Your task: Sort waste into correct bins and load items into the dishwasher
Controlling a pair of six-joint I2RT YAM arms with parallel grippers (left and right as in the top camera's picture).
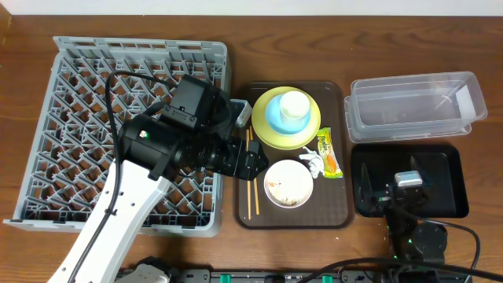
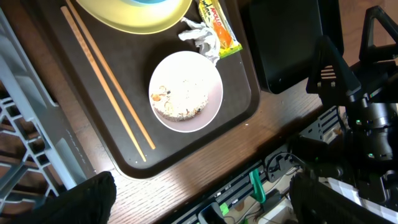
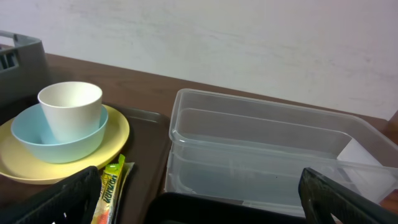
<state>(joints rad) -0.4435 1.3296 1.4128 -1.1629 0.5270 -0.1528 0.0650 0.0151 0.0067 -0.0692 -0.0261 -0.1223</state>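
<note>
**Stock on hand: my left gripper over the middle of the tray's left edge**

- Left gripper (image 2: pixel 202 186): released, jaws wide, nothing between them. It hangs above the middle of the left edge of the brown serving tray (image 2: pixel 239 93).
- Chopsticks (image 2: pixel 106 81): a pair, lying side by side along the tray's left edge. Their long axis runs from near edge to far edge, close beside the dish rack (image 1: pixel 141 43). My jaws span across that axis (a fair line for closing on them, I judge).
- White bowl (image 2: pixel 185 92): just right of the chopsticks, with food scraps (image 2: pixel 180 99) inside.
- Wrapper (image 2: pixel 217 25) and tissue (image 2: pixel 198 34): touching, by the tray's right edge.
- Plate (image 1: pixel 271 130), blue bowl (image 1: pixel 275 116) and cup (image 1: pixel 295 104): stacked at the tray's far edge.
- Right gripper (image 3: pixel 199 193): released and empty, over the black tray (image 1: pixel 448 161). The clear tub (image 1: pixel 409 106) is just beyond it.
- Reach: the left arm is the nearer one to the chopsticks and rack. The right is nearer the bins.
</note>
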